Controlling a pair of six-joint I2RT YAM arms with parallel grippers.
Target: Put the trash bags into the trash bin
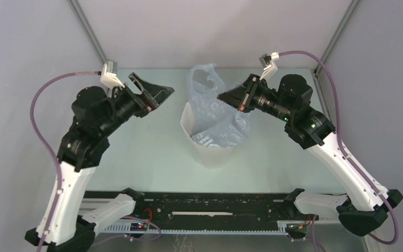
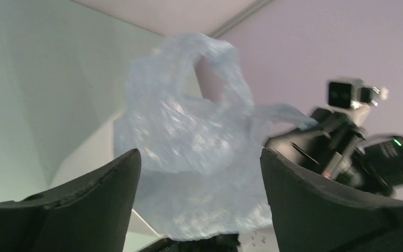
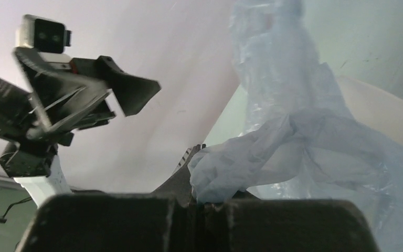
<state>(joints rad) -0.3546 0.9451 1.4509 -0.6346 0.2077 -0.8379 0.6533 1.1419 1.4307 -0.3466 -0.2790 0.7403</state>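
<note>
A thin, wrinkled, translucent pale-blue plastic film bag (image 1: 210, 107) sits partly inside the tall white faceted plastic bin (image 1: 210, 153), which stands upright near the middle of the pale green desk (image 1: 136, 152). The bag's lower part fills the bin's mouth and spills over its right rim, while a loop handle rises above the far rim. The right gripper (image 1: 225, 97) is at the bag's right side above the rim, its jaws clamped on a bunched fold of the blue film, as the right wrist view shows. The left gripper (image 1: 157, 89) hangs in the air to the left of the bin, apart from the bag, its jaws spread wide with nothing between them.
</note>
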